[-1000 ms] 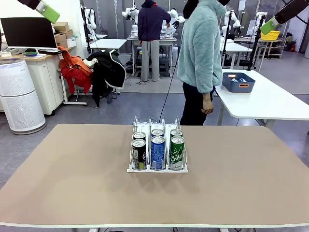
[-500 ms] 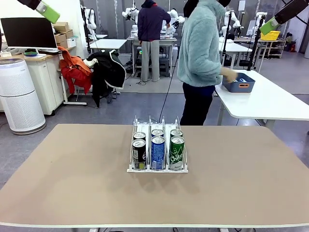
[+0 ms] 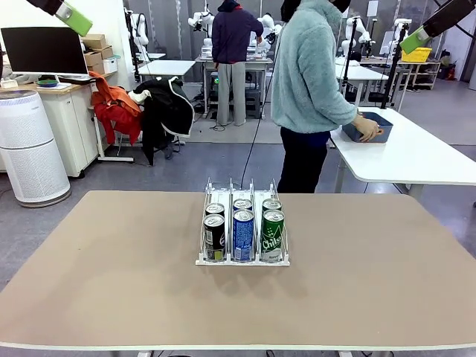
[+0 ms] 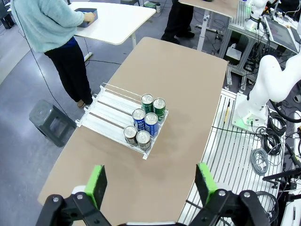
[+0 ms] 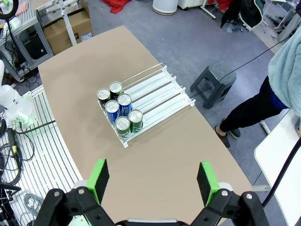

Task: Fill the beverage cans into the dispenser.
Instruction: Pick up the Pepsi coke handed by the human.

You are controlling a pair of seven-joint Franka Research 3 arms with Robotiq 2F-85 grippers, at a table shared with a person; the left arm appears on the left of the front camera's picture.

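Observation:
The dispenser [image 3: 242, 199] stands at the middle of the brown table [image 3: 111, 282], with several beverage cans in its near end, two deep in each of the three lanes. The front row is a black-and-green can [image 3: 214, 236], a blue can [image 3: 243, 234] and a green can [image 3: 272, 235]. From above, the dispenser [image 4: 107, 112] [image 5: 160, 89] shows bare lanes behind the cans [image 4: 145, 120] [image 5: 118, 109]. My left gripper [image 4: 151, 183] hangs open high over the table's left side. My right gripper [image 5: 153, 180] hangs open high over the right side. Both hold nothing.
A person [image 3: 309, 89] stands beyond the far edge, turned to a white side table [image 3: 416, 160], with a hand in a dark blue bin [image 3: 370, 132]. A grey stool [image 4: 49, 123] sits on the floor by the far edge. A white air purifier [image 3: 30, 149] stands at the left.
The person's hand has risen from their side and reached into the dark blue bin. Both grippers and the cans have stayed where they were.

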